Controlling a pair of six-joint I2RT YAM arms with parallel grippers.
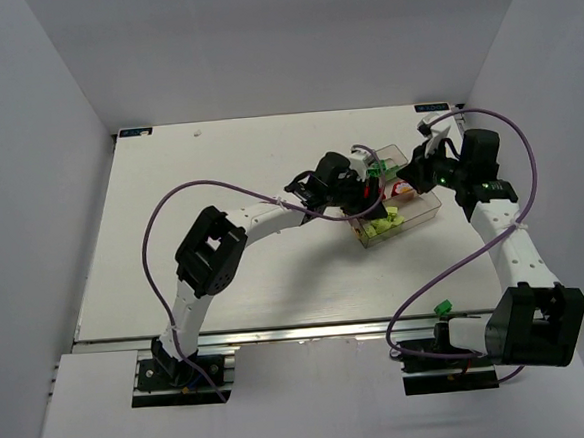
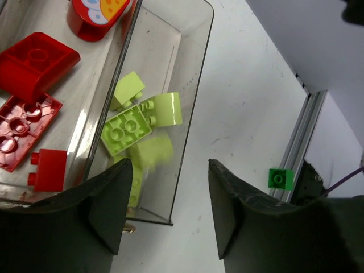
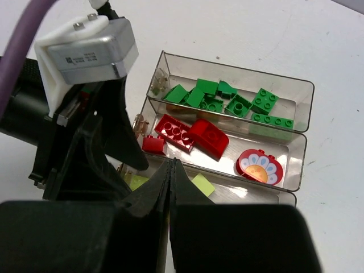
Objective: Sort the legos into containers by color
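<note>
**Left claw released over the lime bin, right claw clenched on nothing**

My left claw (image 2: 169, 170) stands with its two dark fingers (image 2: 108, 199) apart and nothing between them. Through the gap I see the end corner of one compartment and the white table (image 2: 244, 102) beside it. That compartment belongs to the tray of three joined clear smoky plastic bins (image 3: 310, 105), which sits toward the far right of the table in the overhead view (image 1: 424, 208).

In the compartment under my left claw lies a small heap of lime yellow-green studded bricks (image 2: 136, 125). One of them looks blurred, and I cannot tell why.

The middle bin holds the red studded bricks (image 3: 193, 133) and a round red piece with a flower face (image 3: 260, 166). The bin on the other side of it holds the dark green studded bricks (image 3: 227, 102), loosely scattered along its floor. Each colour keeps to its own compartment, as far as I can see.

One small green brick (image 2: 280, 178) lies well apart from the tray, on the metal rail at the near edge of the table, close to my right arm's base (image 1: 443, 309).

My right claw (image 3: 172, 170) is clenched, the fingertips pressed flat together with nothing between them. It hangs above the lime side of the tray, just beside my left arm's wrist (image 3: 91, 51).
</note>
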